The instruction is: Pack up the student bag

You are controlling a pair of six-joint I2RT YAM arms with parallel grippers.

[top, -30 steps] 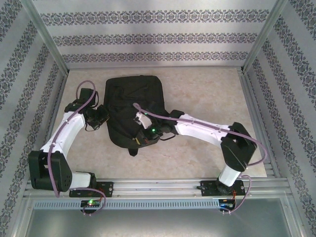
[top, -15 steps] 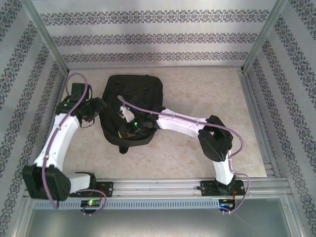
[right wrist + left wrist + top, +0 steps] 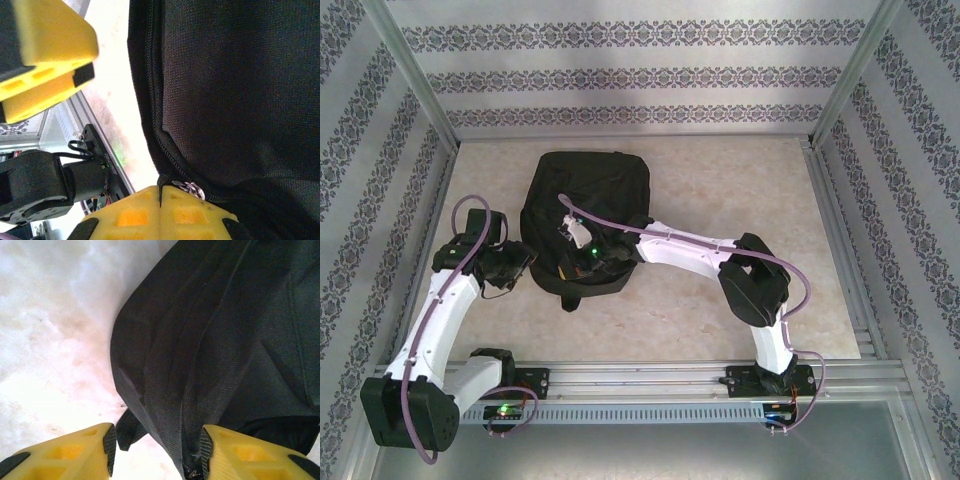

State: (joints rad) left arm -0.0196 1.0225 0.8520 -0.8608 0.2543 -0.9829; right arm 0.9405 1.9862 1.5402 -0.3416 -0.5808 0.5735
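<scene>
The student bag (image 3: 590, 185) is a black fabric backpack lying flat on the pale table, left of centre. My right gripper (image 3: 574, 264) rests on its near left part. In the right wrist view that gripper (image 3: 161, 192) is shut, a black tab pinched in its seam beside a silver zipper pull (image 3: 187, 189) on the bag (image 3: 240, 90). My left gripper (image 3: 520, 262) is at the bag's left edge. It (image 3: 157, 440) stands open with a corner of the bag (image 3: 215, 340) between its yellow fingers. One left finger (image 3: 50, 65) appears at upper left.
A short black strap (image 3: 570, 300) sticks out from the bag's near edge, and a strap (image 3: 127, 427) lies between the left fingers. Patterned walls and aluminium posts (image 3: 415, 90) enclose the table. A rail (image 3: 650, 378) runs along the near edge. Bare tabletop (image 3: 740, 190) lies right of the bag.
The left gripper has opened and its arm drew back toward the near side along the bag's left edge. The right arm swung left, dragging the bag a little left, then held still.
</scene>
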